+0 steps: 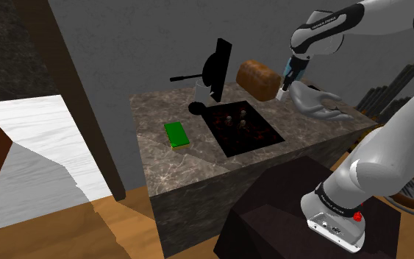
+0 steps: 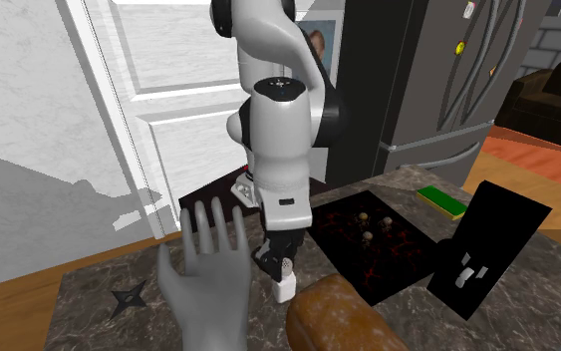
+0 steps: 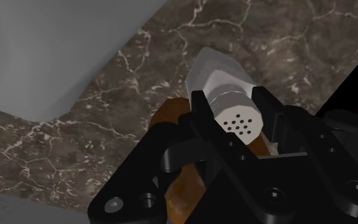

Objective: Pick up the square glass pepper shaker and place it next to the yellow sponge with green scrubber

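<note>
**Shaker in the Claw, Far From the Sponge**

Holds the pepper shaker (image 3: 225, 89) tight in the black claw (image 3: 233, 109). Grips it with one finger (image 3: 199, 113) pressed on each side. Looks pale grey and white here, with a round cap full of small holes.

Hangs over the far end of the dark stone counter (image 1: 161, 110), toward the shoulder view's right. Sits just beside the brown bread loaf (image 1: 257, 77) and close to a grey model hand (image 1: 317, 103) with spread fingers. Points down from the white arm (image 2: 283, 130), with the shaker at the very tip. Hard to tell whether lifted off the counter or touching it.

Over on the shoulder view's left, lies flat on the same counter: the sponge (image 1: 176, 135), green on top with a thin yellow edge. Well apart from the shaker, with a black square panel (image 1: 243, 126) set in the counter between them. Behind that panel, leans up on its edge: a flat black thing (image 1: 218, 70).
</note>
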Controlling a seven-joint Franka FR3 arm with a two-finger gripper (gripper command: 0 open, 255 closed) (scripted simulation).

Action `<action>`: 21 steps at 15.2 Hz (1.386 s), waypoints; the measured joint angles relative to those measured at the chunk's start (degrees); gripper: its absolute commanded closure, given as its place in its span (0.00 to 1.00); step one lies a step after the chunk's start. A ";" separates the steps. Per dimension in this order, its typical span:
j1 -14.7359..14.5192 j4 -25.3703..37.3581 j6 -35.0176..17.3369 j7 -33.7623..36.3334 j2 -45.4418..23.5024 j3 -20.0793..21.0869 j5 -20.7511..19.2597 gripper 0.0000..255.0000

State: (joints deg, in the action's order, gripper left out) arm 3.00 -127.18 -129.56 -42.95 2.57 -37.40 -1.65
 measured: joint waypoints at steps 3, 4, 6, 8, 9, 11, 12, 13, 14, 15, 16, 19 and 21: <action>-0.01 1.46 2.33 0.55 1.08 0.15 -0.77 1.00; 0.01 1.78 3.16 0.84 1.70 0.24 -1.22 1.00; 0.00 2.61 4.71 1.30 2.57 0.42 -1.82 1.00; -0.03 3.55 6.27 1.72 3.32 0.63 -2.28 1.00; -0.06 4.22 7.03 1.81 3.44 0.69 -2.34 1.00; -0.03 5.07 8.51 2.10 4.19 0.85 -2.79 1.00; 0.00 5.44 9.18 2.19 4.53 0.91 -3.00 1.00; -0.04 6.13 10.02 2.30 4.71 1.00 -3.08 1.00; -0.06 6.61 10.89 2.56 5.17 1.17 -3.35 1.00; -0.06 7.27 11.72 2.63 5.38 1.24 -3.45 1.00; -0.07 8.01 12.53 2.62 5.46 1.27 -3.47 1.00; -0.11 9.63 14.72 2.90 6.12 1.54 -3.79 1.00; -0.17 11.04 16.37 3.03 6.40 1.71 -3.89 1.00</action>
State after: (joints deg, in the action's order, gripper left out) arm 2.83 -116.14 -113.19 -39.92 8.97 -35.69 -5.54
